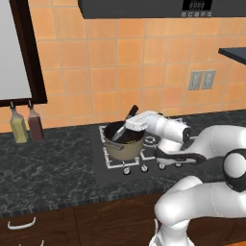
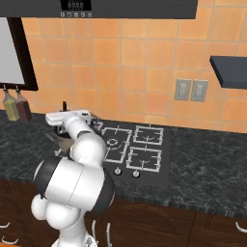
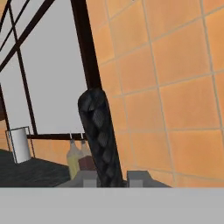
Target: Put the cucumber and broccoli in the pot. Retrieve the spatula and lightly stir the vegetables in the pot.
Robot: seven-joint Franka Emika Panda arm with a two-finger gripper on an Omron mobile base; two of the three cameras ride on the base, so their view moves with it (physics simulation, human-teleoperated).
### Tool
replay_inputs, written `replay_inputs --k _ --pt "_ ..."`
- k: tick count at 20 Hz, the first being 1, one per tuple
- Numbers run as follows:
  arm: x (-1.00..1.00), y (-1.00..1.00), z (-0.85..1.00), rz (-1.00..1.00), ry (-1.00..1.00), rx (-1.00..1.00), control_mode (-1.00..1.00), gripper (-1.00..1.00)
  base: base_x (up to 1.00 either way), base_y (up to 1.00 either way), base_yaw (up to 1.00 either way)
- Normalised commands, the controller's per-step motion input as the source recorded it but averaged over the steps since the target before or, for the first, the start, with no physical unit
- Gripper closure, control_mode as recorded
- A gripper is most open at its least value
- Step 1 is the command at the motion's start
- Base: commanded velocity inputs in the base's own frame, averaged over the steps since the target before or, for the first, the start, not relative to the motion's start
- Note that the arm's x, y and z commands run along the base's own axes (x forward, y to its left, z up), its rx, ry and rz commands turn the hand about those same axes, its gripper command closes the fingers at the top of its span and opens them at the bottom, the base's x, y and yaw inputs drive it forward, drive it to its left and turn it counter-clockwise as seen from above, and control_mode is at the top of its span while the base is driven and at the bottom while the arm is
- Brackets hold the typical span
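The spatula (image 1: 126,126) is held tight in the claw (image 1: 133,124), and its silver head is dipped into the round tan pot (image 1: 124,145) on the stove (image 1: 110,161). The stirring seems to be under way. The vegetables cannot be made out inside the dark pot.

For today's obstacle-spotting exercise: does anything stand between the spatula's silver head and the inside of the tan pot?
Nothing visible does. The gripper holds the black-handled silver spatula, whose head already dips past the dark rim of the round tan pot on the black stovetop.
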Motion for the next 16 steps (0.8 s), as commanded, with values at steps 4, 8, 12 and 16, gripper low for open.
replay_inputs --k 4,8,12,16 --pt "0.00 -0.42 -0.22 0.02 -0.01 -0.05 -1.00 1.00 0.00 0.00 0.00" --pt "0.01 -0.15 -0.44 0.00 0.00 -0.10 -1.00 1.00 0.00 0.00 0.00" --pt "0.09 0.00 -0.46 0.00 0.00 -0.12 -1.00 1.00 0.00 0.00 0.00" --pt "0.12 0.01 -0.56 0.00 0.00 -0.08 -1.00 1.00 0.00 0.00 0.00"
